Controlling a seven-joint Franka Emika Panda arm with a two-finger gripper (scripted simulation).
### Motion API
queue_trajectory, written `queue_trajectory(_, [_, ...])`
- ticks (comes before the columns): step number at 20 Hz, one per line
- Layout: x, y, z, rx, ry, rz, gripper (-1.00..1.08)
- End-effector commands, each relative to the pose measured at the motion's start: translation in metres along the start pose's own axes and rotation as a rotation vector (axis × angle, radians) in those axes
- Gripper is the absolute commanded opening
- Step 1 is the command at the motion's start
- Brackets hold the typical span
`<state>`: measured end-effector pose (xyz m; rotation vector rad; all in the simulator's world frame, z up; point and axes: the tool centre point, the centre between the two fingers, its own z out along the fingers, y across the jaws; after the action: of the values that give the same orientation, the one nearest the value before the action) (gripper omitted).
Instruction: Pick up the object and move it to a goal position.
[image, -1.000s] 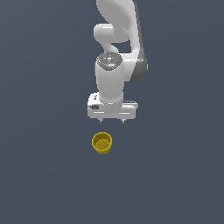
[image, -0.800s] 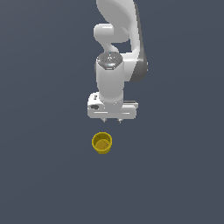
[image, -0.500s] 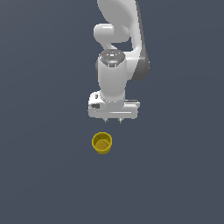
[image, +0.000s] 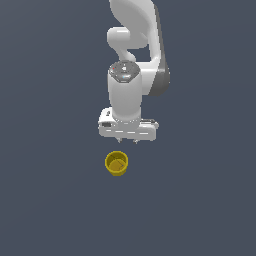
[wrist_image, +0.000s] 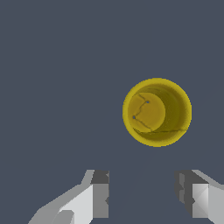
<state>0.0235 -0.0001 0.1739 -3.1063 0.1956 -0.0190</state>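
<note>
The white Panda arm (image: 134, 60) fills the upper half of the exterior view, coming down from twelve o'clock to a wrist that points straight at the floor. Compared with a second ago the wrist has dropped slightly and swung a little toward the exterior view's left, so it now hangs more nearly over its target. I judge this to be the approach step: lining up above the object before any descent to grasp.

Below the wrist, the gripper (image: 127, 141) hangs clear of the plain dark grey floor (image: 45, 200), which carries nothing else. Its two fingers (wrist_image: 99, 194) stand well apart with only bare floor between them; they hold nothing.

The yellow cup (image: 116, 163) sits upright on the floor, mouth up, at about seven o'clock from the gripper in the exterior view, near it but not touching. It has not moved across the frames. In the wrist view the cup (wrist_image: 156, 112) lies ahead of the finger gap and off its centre line, so a further small shift looks needed before lowering. No goal marker is visible.
</note>
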Motion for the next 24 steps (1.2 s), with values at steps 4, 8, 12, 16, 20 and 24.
queue_trajectory(4, [0.015,0.005,0.006,0.012,-0.030,0.108,0.28])
queue_trajectory(8, [0.029,0.009,0.013,0.023,-0.062,0.215,0.28])
queue_trajectory(12, [0.043,0.014,0.021,0.034,-0.098,0.333,0.28])
queue_trajectory(16, [0.056,0.019,0.030,0.042,-0.136,0.448,0.28])
queue_trajectory(20, [0.067,0.023,0.038,0.048,-0.175,0.559,0.28])
queue_trajectory(24, [0.076,0.026,0.048,0.052,-0.216,0.667,0.28])
